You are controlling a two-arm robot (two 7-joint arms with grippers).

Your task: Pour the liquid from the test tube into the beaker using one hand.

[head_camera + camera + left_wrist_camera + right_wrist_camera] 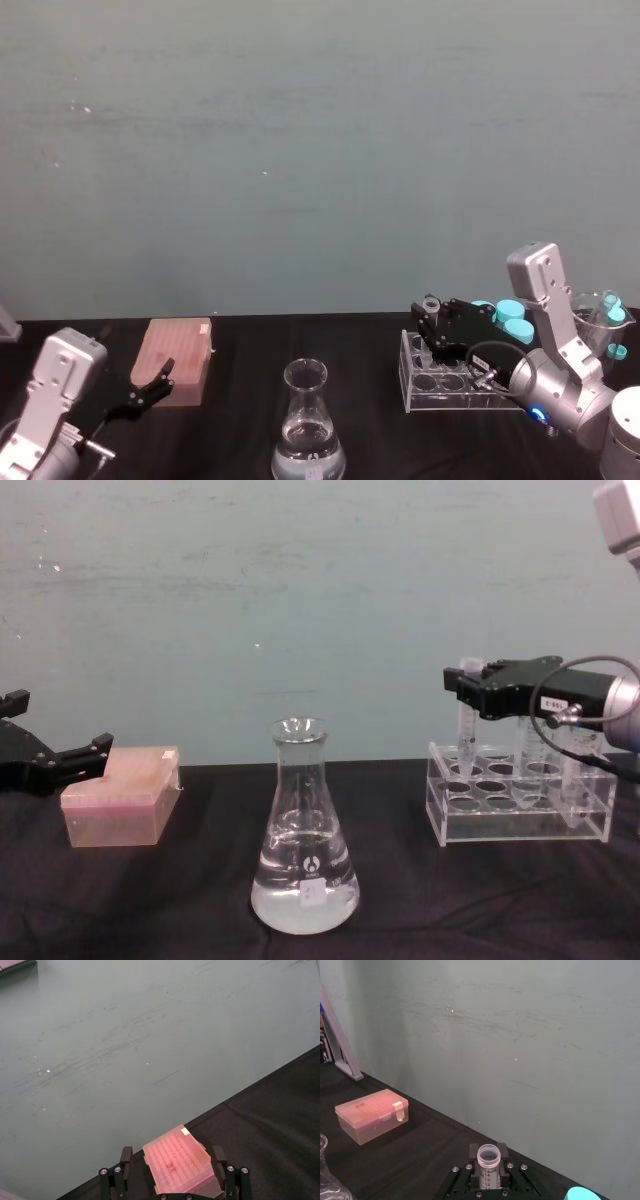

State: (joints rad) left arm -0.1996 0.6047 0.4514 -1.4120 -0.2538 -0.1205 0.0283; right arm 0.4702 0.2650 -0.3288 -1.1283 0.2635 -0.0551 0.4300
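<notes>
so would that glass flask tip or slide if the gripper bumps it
The flask looks unlikely to tip: its base is wide and liquid sits low. On the cloth-covered table it would probably resist sliding. Being glass, a knock at the narrow neck could crack it.

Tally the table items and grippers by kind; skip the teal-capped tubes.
beaker: 1
test tube, held in the right gripper: 1
clear rack: 1
pink box: 1
grippers, counting the left gripper: 2
glass flask: 1
Total: 7

Silver-white arms, black screw-studded right pincer [462, 683], black cable
</notes>
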